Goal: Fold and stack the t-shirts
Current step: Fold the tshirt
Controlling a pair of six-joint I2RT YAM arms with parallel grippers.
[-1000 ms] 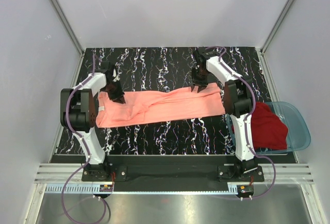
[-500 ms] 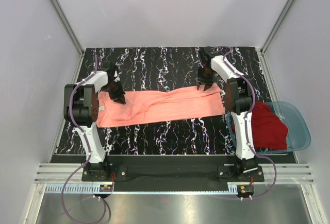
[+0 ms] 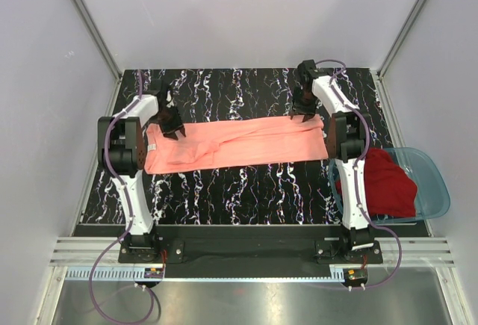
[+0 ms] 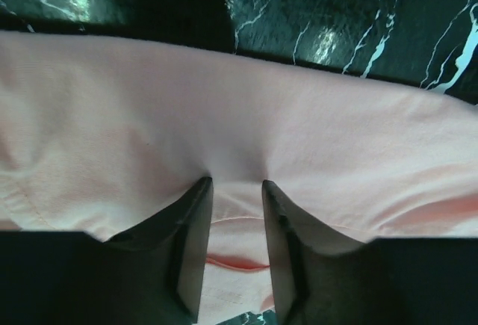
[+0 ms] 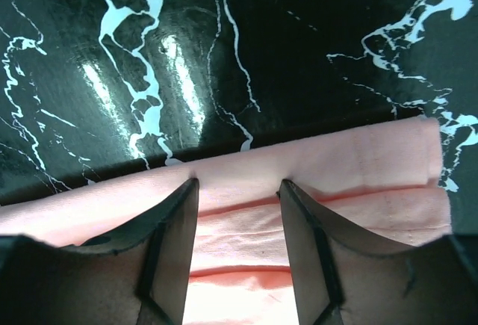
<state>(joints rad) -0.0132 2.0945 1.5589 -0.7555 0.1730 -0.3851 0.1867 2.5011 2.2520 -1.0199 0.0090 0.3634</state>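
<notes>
The salmon-pink t-shirt (image 3: pixel 239 142) lies folded into a long band across the black marbled table, with its small white label at the left end. My left gripper (image 3: pixel 170 132) is opening at its far left edge; in the left wrist view (image 4: pixel 234 183) the cloth (image 4: pixel 224 101) puckers between the narrow jaws. My right gripper (image 3: pixel 305 118) is opening at the far right edge; in the right wrist view (image 5: pixel 237 181) folded layers of the shirt (image 5: pixel 358 153) sit between the jaws. The dark red t-shirt (image 3: pixel 385 183) lies crumpled in the basin.
The translucent blue plastic basin (image 3: pixel 441 190) stands at the table's right edge beside the right arm. White walls enclose the table on three sides. Bare marbled tabletop (image 3: pixel 239 90) shows beyond the shirt and in front of it.
Both grippers have moved toward the far side, the right one also outward. The pink shirt has gone with them, shifted farther back and pulled straighter.
</notes>
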